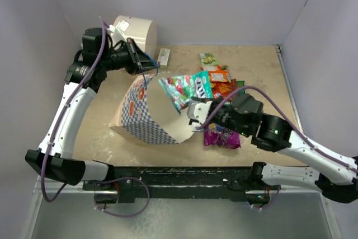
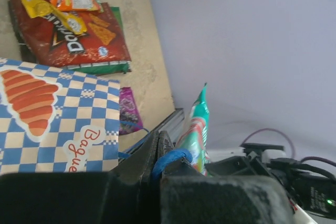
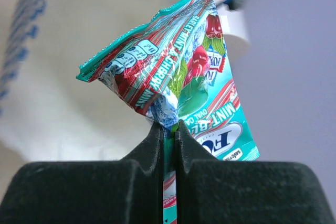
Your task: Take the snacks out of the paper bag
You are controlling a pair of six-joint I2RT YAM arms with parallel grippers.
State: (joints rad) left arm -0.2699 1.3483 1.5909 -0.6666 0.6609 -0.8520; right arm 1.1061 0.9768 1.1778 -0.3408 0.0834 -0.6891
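Right jaws are squeezing shut on the teal packet (image 3: 178, 77); it might slip. Left jaws, at ten o'clock, are clamping the blue cord (image 2: 169, 160) of the paper bag (image 1: 142, 117); it could tear.

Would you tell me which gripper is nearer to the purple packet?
Right. The right gripper, pinching the teal packet, sits just beside the purple packet; the left gripper is farther off, beyond the paper bag.
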